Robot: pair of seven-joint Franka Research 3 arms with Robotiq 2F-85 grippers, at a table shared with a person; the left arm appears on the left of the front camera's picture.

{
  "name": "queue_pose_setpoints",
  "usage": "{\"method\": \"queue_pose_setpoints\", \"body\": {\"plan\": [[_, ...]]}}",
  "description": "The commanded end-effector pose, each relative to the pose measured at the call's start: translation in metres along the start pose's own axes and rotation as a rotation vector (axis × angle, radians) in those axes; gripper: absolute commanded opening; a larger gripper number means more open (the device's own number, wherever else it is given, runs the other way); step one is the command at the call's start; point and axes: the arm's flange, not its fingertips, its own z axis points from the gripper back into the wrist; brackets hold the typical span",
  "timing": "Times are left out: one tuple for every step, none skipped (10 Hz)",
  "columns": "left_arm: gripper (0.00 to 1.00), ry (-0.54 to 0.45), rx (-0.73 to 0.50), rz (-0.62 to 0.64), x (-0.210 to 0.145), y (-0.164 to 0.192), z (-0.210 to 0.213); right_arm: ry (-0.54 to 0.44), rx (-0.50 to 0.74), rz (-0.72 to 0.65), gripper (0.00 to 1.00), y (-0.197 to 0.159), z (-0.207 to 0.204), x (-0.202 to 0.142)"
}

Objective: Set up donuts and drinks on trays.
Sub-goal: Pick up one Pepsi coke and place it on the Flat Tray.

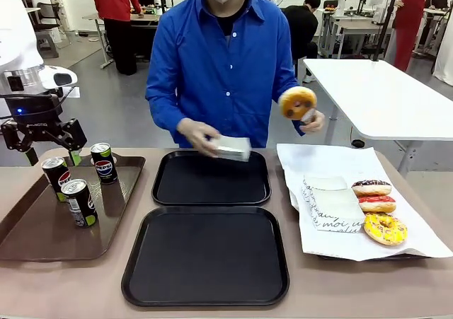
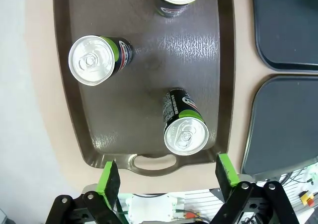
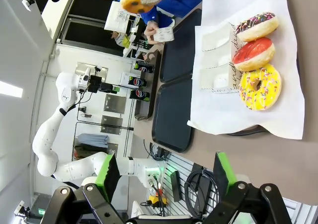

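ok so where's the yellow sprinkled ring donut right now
In the front view the yellow-iced sprinkled ring donut lies on the white paper sheet at the table's right side, on the end nearest the robot, directly beside the red-iced donut.

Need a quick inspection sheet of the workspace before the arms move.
surface: tan table, nothing spilled.
job's things: far tray and near tray, both empty; three Pepsi cans upright on brown tray; three donuts on white paper; person holds a fourth donut and a white box.
clutter: flat white boxes on the paper.
grippers: left gripper open above the brown tray's end; right gripper open, empty.
cables: black loops off the table.
surroundings: white table, people at other tables.
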Motion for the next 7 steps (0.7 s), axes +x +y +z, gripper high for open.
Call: {"method": "queue_pose_setpoints", "body": {"plan": [[1.0,0.005,-0.017,-0.003,-0.002,-0.001,0.002,-0.01,0.018,0.015,1.0,0.0,0.001,0.002],[1.0,0.0,0.0,0.0,0.0,0.0,0.0,-0.01,0.018,0.015,1.0,0.0,0.001,0.002],[1.0,-0.02,0.042,0.001,0.0,-0.014,-0.01,-0.01,0.018,0.015,1.0,0.0,0.001,0.002],[1.0,-0.044,0.073,0.008,0.0,-0.024,-0.016,-0.01,0.018,0.015,1.0,0.0,0.001,0.002],[1.0,-0.071,0.081,0.018,-0.005,-0.031,-0.021,-0.01,0.018,0.015,1.0,0.0,0.001,0.002],[1.0,-0.094,0.06,0.015,-0.007,-0.034,-0.023,-0.01,0.018,0.015,1.0,0.0,0.001,0.002],[1.0,-0.097,0.069,0.005,-0.007,-0.036,-0.025,-0.01,0.018,0.015,1.0,0.0,0.001,0.002]]}}
